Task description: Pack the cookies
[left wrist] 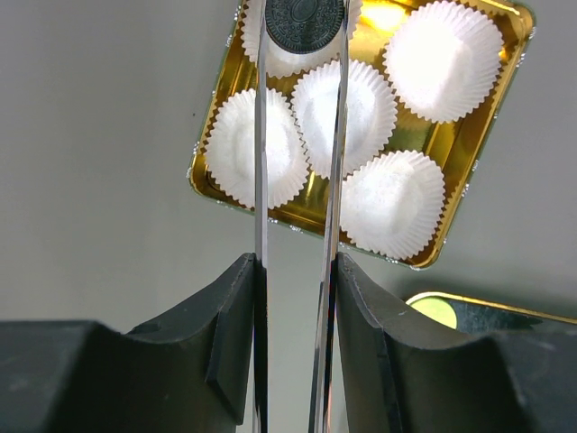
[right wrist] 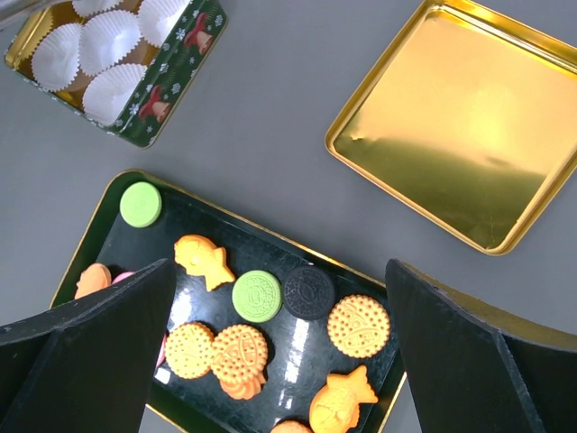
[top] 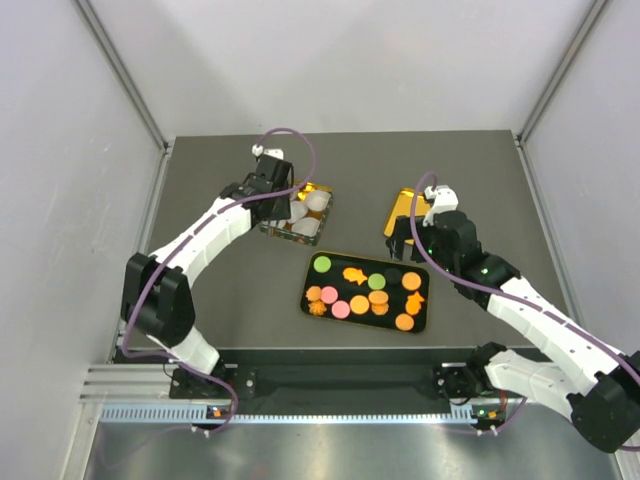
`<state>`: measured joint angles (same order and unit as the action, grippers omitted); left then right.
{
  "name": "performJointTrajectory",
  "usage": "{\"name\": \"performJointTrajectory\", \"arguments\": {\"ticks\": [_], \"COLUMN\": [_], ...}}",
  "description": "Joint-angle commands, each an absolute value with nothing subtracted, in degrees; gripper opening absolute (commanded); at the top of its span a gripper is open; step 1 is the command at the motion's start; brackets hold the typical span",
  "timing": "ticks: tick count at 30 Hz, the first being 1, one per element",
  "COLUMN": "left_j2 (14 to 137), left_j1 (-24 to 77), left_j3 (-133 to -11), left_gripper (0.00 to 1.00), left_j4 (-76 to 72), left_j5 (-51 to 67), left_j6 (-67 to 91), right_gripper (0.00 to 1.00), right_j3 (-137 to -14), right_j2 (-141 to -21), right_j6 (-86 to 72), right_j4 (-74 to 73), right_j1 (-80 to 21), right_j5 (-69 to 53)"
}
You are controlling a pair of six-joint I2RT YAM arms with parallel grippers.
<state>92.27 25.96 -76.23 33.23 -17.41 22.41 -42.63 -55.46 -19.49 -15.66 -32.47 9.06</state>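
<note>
The cookies (top: pixel 365 290) lie on a black gold-rimmed tray (top: pixel 306 290) at the table's middle: orange, pink and green discs and orange fish-like shapes. In the right wrist view there is also one black disc (right wrist: pixel 309 292) on the tray (right wrist: pixel 95 225). My left gripper (top: pixel 280 203) hovers over the open green tin (top: pixel 318 232) of white paper cups. Its long thin blades (left wrist: pixel 261 135) are shut on a black round cookie (left wrist: pixel 305 23) held above the cups (left wrist: pixel 343 104). My right gripper (right wrist: pixel 279 271) is open and empty above the tray's right part.
A gold square lid (top: pixel 403 210) lies upside down at the back right, also in the right wrist view (right wrist: pixel 460 135). The tin's Santa-patterned side (right wrist: pixel 176 72) faces the tray. Grey walls close in the table on three sides.
</note>
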Motion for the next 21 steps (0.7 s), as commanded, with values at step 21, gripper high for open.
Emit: {"name": "performJointTrajectory", "arguments": {"ticks": [21], "left_j2": [94.75], "left_j1": [25.58], "left_j3": [-77.26], "left_gripper": [0.4], "left_j4": [26.81], "left_j5": [-19.86], "left_j6": [21.71], "right_gripper": [1.0], "right_j3": [-42.1], "right_j2": [-54.05], "right_j6": [-18.72], "right_j4": [-13.97], "right_j1": [-32.26], "right_j5": [8.35]}}
